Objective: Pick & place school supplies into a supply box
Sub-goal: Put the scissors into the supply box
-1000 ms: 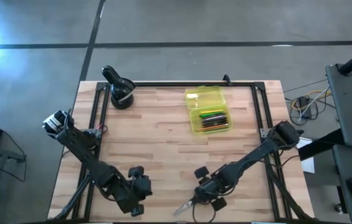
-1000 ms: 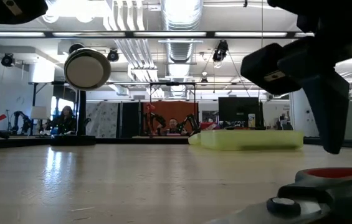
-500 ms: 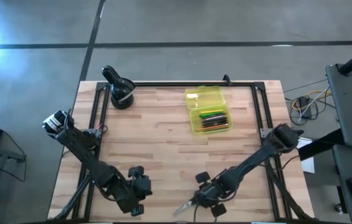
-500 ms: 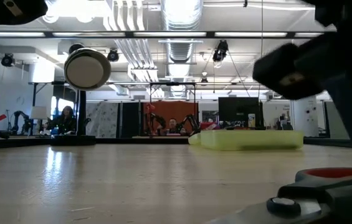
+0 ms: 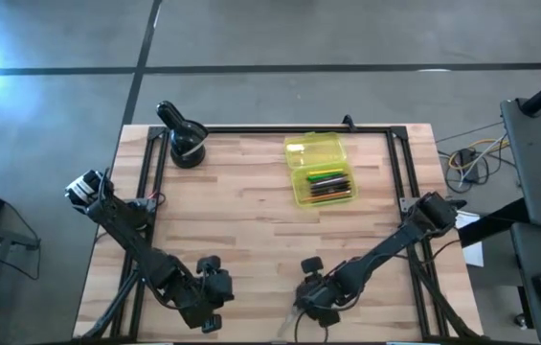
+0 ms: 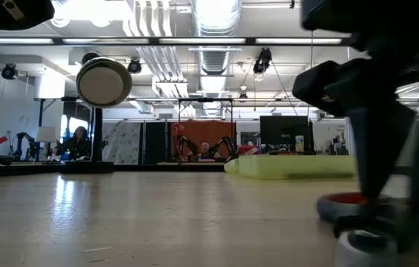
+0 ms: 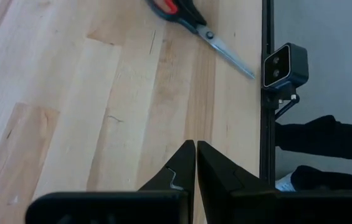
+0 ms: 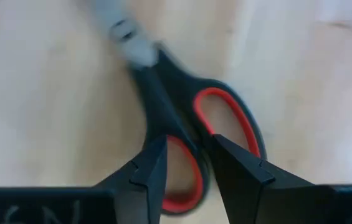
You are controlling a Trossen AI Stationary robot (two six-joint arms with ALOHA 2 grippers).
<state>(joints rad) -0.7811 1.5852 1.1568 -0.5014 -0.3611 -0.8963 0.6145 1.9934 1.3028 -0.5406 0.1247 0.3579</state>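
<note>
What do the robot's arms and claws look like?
Both arms are dark, nearly black, made of jointed tube-like links with blocky wrists. The left arm has a pale grey piece and small wires near its base. Each gripper, left and right, has two flat, black, wedge-shaped fingers that taper toward the tips.

pale wood table, translucent plastic box
</note>
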